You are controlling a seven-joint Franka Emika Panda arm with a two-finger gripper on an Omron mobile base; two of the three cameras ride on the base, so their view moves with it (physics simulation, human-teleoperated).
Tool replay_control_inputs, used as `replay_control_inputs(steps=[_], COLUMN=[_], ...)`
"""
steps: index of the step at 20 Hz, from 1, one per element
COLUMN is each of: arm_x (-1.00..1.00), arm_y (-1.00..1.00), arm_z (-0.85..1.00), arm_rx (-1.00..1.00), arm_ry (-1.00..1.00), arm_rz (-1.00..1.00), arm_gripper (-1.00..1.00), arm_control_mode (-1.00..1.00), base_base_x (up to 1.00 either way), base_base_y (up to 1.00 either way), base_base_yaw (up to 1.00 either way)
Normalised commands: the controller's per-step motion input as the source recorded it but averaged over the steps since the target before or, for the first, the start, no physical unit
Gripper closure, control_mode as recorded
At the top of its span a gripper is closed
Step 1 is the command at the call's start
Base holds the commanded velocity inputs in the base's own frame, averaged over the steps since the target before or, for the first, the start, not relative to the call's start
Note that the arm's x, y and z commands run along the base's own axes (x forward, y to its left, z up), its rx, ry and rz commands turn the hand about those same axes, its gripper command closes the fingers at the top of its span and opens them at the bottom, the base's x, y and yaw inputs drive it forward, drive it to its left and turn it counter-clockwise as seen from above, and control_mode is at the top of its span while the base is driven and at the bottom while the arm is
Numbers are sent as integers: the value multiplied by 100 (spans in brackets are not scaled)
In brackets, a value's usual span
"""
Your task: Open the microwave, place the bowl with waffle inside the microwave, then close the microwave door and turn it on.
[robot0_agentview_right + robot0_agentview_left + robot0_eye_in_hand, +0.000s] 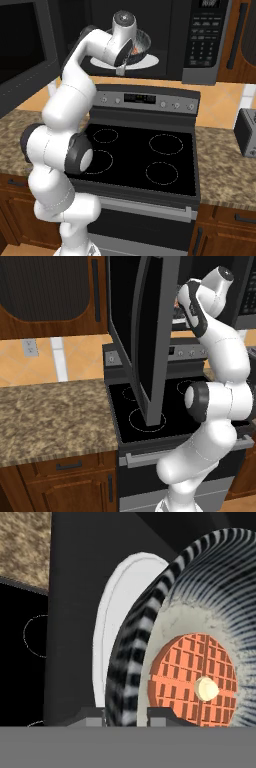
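The microwave (202,40) hangs above the stove, and the microwave door (137,331) stands swung wide open to the left. My gripper (126,714) is shut on the rim of the bowl (200,602), a grey bowl with a striped wall. A round orange waffle (192,679) with a pale dab on top lies inside it. In the right base view the bowl (141,42) hangs tilted inside the microwave's cavity, just above the white turntable plate (150,61). The plate (112,622) shows behind the bowl in the hand view.
The black four-ring stove (145,155) lies directly below the microwave, and the open door overhangs its left half. Granite counter (50,416) runs to the left, and a toaster (245,132) stands on the counter at the right. A wooden cabinet (50,296) hangs at the upper left.
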Motion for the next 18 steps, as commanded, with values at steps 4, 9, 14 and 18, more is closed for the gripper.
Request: replay_control_inputs(steps=[4, 9, 14, 18], arm_x=[65, 37, -18, -90], arm_y=[22, 24, 23, 26], arm_z=[-15, -40, -4, -16], arm_rx=[-6, -8, -6, -4], arm_ry=[5, -1, -32, -55], arm_rz=[6, 4, 3, 5], arm_gripper=[100, -100, -100, -100], arm_control_mode=[-100, -100, -100, -100], base_base_x=[0, 0, 0, 0], base_base_y=[0, 0, 0, 0], base_base_yaw=[0, 0, 0, 0])
